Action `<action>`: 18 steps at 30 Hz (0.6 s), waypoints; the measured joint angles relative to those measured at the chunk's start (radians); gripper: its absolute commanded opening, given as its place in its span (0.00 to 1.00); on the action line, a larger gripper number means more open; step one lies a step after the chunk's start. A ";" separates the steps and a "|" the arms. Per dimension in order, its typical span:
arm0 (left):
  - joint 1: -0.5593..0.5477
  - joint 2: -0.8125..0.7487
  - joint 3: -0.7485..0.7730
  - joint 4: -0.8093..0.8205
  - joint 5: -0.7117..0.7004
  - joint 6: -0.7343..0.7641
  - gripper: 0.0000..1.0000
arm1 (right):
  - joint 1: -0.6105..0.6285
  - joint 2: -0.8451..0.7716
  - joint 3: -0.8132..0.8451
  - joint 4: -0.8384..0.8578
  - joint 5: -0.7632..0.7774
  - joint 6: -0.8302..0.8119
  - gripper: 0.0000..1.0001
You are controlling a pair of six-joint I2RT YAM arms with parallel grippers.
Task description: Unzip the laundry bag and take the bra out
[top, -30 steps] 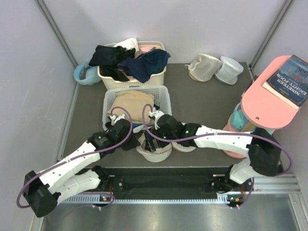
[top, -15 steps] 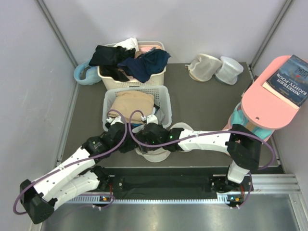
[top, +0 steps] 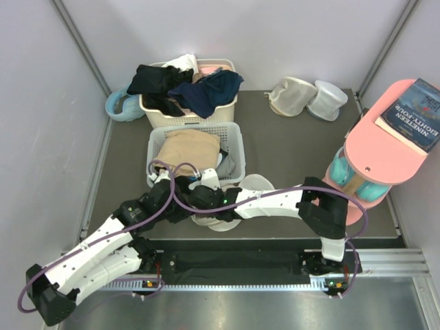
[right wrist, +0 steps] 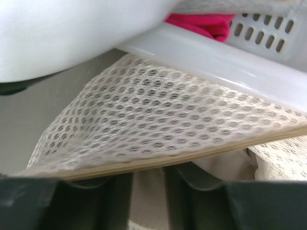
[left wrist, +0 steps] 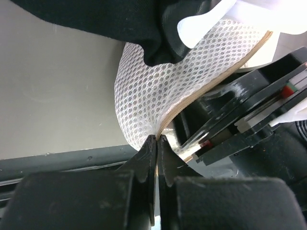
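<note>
The laundry bag lies at the near edge of the table, just in front of a white basket, with both grippers on it. Its wall is cream honeycomb mesh, soft and bulging, edged by a flat tan zip.

The left gripper has its black fingers pressed together, nipping the mesh right where the zip line ends. The right gripper has dark fingers with a narrow gap between them, just under the bag's zip edge. Smooth pale cloth shows in that gap; whether they grip it, and whether it is the bra, I cannot tell.

The white basket behind is glossy slotted plastic and holds a folded tan cloth, with a scrap of magenta fabric showing from the right wrist. Farther back, a cream basket is heaped with a navy garment and a black garment. To the far right sit a slumped beige pouch and a whiter round pouch. A pink rounded shelf at the right carries a book.

The left arm, white-shelled, stretches low from the near left corner diagonally up to the bag. The right arm rises from its base, folds sharply at the elbow and reaches leftward across the table edge, its wrist beside the left one.
</note>
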 measured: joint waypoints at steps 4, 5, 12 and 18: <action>0.000 -0.003 -0.007 0.001 0.001 -0.006 0.00 | -0.005 -0.034 -0.033 0.008 0.000 0.020 0.00; 0.000 -0.003 -0.008 0.001 0.001 -0.007 0.00 | -0.007 -0.053 -0.052 0.013 -0.003 0.023 0.00; 0.000 -0.003 -0.009 -0.005 -0.004 -0.010 0.00 | -0.017 -0.360 -0.209 0.029 -0.011 0.036 0.00; 0.000 -0.002 -0.009 -0.005 -0.013 -0.011 0.00 | -0.021 -0.531 -0.286 0.085 -0.022 0.036 0.00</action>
